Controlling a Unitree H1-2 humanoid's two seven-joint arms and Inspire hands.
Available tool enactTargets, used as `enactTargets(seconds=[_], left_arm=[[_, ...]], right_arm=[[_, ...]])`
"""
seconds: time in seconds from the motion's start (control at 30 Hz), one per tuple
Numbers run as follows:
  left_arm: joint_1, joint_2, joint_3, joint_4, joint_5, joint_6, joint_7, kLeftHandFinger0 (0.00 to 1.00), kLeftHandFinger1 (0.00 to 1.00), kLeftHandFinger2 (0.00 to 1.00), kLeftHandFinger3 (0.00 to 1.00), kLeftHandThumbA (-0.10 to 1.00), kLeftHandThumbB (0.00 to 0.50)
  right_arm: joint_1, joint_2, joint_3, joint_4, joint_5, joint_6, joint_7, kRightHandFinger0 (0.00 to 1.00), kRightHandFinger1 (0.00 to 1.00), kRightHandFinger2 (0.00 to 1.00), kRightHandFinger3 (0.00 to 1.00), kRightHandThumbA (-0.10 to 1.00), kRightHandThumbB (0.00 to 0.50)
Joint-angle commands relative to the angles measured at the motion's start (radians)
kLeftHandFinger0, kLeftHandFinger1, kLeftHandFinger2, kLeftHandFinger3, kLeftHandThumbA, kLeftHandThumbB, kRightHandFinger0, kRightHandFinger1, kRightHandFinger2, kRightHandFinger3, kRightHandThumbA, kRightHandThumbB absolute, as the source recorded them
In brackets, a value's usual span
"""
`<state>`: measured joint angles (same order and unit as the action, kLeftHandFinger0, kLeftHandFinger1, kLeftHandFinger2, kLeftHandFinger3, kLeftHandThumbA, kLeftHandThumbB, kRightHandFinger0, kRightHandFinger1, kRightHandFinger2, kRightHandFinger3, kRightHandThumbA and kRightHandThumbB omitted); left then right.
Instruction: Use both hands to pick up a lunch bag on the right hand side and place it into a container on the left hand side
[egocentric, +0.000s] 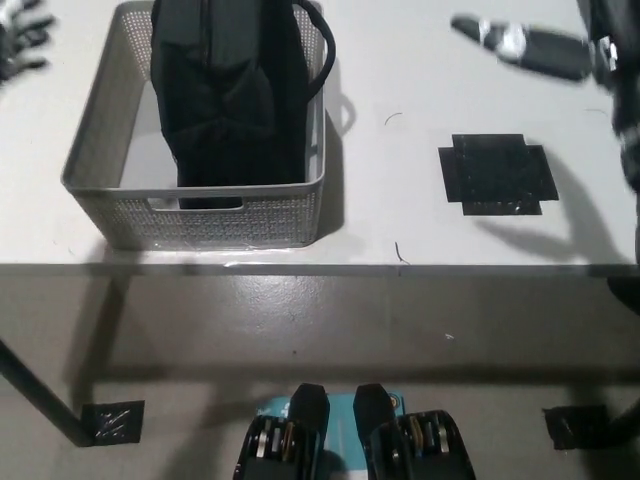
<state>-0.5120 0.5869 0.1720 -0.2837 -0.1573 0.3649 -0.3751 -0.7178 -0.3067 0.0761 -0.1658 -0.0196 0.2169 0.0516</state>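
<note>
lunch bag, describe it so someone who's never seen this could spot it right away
On the white table, look left for the grey perforated container. The lunch bag stands inside it, filling its right half. It is the only soft black thing there, with a looped handle over the container's right rim.

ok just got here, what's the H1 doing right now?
The black fabric lunch bag sits upright inside the grey perforated plastic container on the white table. Neither hand holds anything. The black right hand hovers over the table's far right, above the black tape marker. The white left hand is at the upper left edge, apart from the container.
</note>
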Motion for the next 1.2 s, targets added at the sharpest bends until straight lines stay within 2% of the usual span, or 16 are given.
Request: enactTargets(seconds=[0.0,0.03,0.1,0.3,0.37,0.4,0.47,0.57,0.67,0.7,0.77,0.83,0.9,0.97,1.1,1.17], left_arm=[[0.165,-0.21,0.032,-0.335,-0.051,-0.175,0.129,1.0,1.0,1.0,1.0,1.0,0.297],[0.22,-0.251,0.013,-0.38,-0.024,-0.194,0.13,1.0,1.0,1.0,1.0,1.0,0.268],[0.296,-0.291,0.0,-0.392,-0.014,-0.254,0.112,1.0,1.0,1.0,1.0,1.0,0.259],[0.494,-0.381,-0.048,-0.317,0.09,-0.439,0.08,1.0,1.0,1.0,1.0,1.0,0.258],[0.532,-0.393,-0.054,-0.288,0.096,-0.451,0.077,1.0,1.0,1.0,1.0,1.0,0.271],[0.543,-0.401,-0.056,-0.266,0.107,-0.476,0.079,1.0,1.0,1.0,1.0,1.0,0.238],[0.562,-0.417,-0.069,-0.201,0.119,-0.553,0.075,1.0,1.0,1.0,1.0,1.0,0.218],[0.588,-0.444,-0.092,-0.083,0.14,-0.641,0.079,1.0,1.0,1.0,1.0,1.0,0.161],[0.617,-0.465,-0.11,0.014,0.175,-0.675,0.099,1.0,1.0,1.0,1.0,1.0,0.178],[0.619,-0.467,-0.112,0.027,0.177,-0.683,0.1,1.0,1.0,1.0,1.0,1.0,0.129],[0.624,-0.483,-0.123,0.106,0.198,-0.725,0.115,1.0,1.0,1.0,1.0,1.0,0.181],[0.623,-0.508,-0.131,0.23,0.225,-0.784,0.146,1.0,1.0,1.0,1.0,1.0,0.18],[0.611,-0.511,-0.13,0.295,0.219,-0.802,0.15,1.0,1.0,1.0,1.0,1.0,0.172],[0.596,-0.512,-0.129,0.34,0.222,-0.791,0.158,1.0,1.0,1.0,1.0,1.0,0.197],[0.599,-0.519,-0.126,0.365,0.18,-0.746,0.139,1.0,1.0,1.0,1.0,1.0,0.154],[0.606,-0.521,-0.12,0.366,0.177,-0.741,0.145,1.0,1.0,1.0,1.0,1.0,0.169]], right_arm=[[0.255,0.127,-0.088,-0.425,0.157,-0.124,-0.07,1.0,1.0,1.0,1.0,1.0,0.222],[0.343,0.153,-0.079,-0.467,0.165,-0.162,-0.071,1.0,1.0,1.0,1.0,1.0,0.236],[0.441,0.18,-0.065,-0.483,0.178,-0.215,-0.062,1.0,1.0,1.0,1.0,1.0,0.235],[0.713,0.258,-0.036,-0.379,0.179,-0.352,-0.028,1.0,1.0,1.0,1.0,1.0,0.238],[0.761,0.287,-0.016,-0.307,0.163,-0.386,-0.023,1.0,1.0,1.0,1.0,1.0,0.259],[0.776,0.3,-0.013,-0.28,0.16,-0.393,-0.02,1.0,1.0,1.0,1.0,1.0,0.257],[0.807,0.327,-0.004,-0.189,0.164,-0.439,-0.007,1.0,1.0,1.0,1.0,1.0,0.213],[0.836,0.35,0.005,-0.017,0.155,-0.463,0.011,1.0,1.0,1.0,1.0,1.0,0.217],[0.864,0.372,0.015,0.092,0.199,-0.439,0.052,1.0,1.0,1.0,1.0,1.0,0.195],[0.867,0.374,0.016,0.101,0.197,-0.436,0.054,1.0,1.0,1.0,1.0,1.0,0.118],[0.869,0.388,0.012,0.153,0.197,-0.456,0.056,1.0,1.0,1.0,1.0,1.0,0.174],[0.851,0.396,0.009,0.207,0.191,-0.478,0.06,1.0,1.0,1.0,1.0,1.0,0.199],[0.833,0.398,0.009,0.223,0.177,-0.484,0.054,1.0,1.0,1.0,1.0,1.0,0.207],[0.821,0.4,0.005,0.235,0.176,-0.484,0.052,1.0,1.0,1.0,1.0,1.0,0.214],[0.818,0.4,-0.007,0.234,0.188,-0.466,0.052,1.0,1.0,1.0,1.0,1.0,0.191],[0.816,0.402,-0.005,0.241,0.183,-0.47,0.051,1.0,1.0,1.0,1.0,1.0,0.203]])
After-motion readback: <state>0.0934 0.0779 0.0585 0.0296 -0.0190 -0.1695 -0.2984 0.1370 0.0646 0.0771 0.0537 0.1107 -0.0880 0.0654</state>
